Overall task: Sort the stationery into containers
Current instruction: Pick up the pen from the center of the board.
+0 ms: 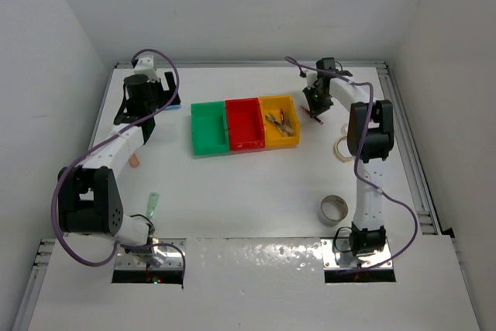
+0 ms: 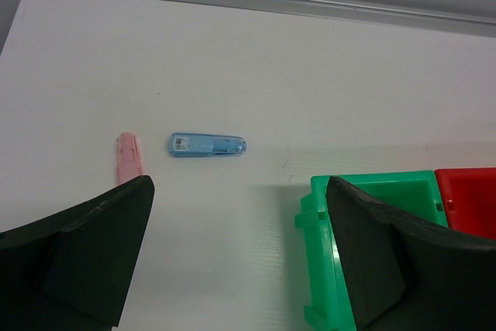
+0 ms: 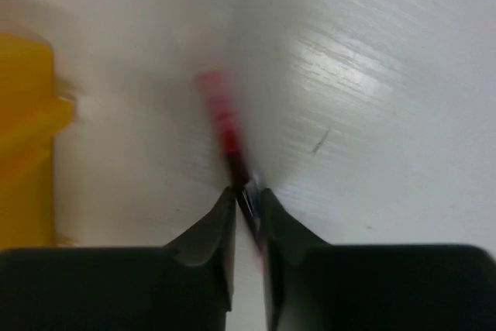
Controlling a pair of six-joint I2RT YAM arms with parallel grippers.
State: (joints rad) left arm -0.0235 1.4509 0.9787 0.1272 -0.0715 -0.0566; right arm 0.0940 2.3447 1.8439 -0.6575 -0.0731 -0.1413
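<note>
We see the right gripper pinched on the red pen beside the yellow bin, left gripper wide, holding nothing.

Three bins, two tape rolls, four short pieces, one loose pen
Green bin, red bin, yellow bin; near tape roll, far tape roll; blue piece, pink piece, pale green piece, salmon piece; one red pen; pens in the yellow bin too small to count
</note>
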